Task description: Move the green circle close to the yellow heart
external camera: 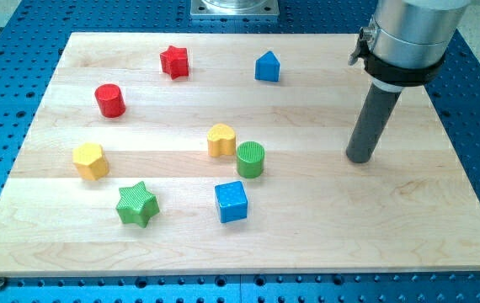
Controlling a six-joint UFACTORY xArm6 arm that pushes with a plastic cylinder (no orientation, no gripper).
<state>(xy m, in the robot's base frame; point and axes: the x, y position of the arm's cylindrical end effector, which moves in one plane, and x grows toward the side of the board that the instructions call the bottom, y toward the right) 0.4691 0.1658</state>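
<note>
The green circle (250, 159) stands near the board's middle, right beside the yellow heart (221, 140), just below and to the right of it; they look nearly touching. My tip (359, 158) rests on the board well to the right of the green circle, at about the same height in the view, with bare wood between them.
A blue cube (231, 201) lies below the green circle. A green star (136, 204) and a yellow hexagon-like block (90, 160) lie at the left. A red cylinder (109, 100), a red star (174, 61) and a blue triangular block (267, 66) lie toward the top of the wooden board (408, 227).
</note>
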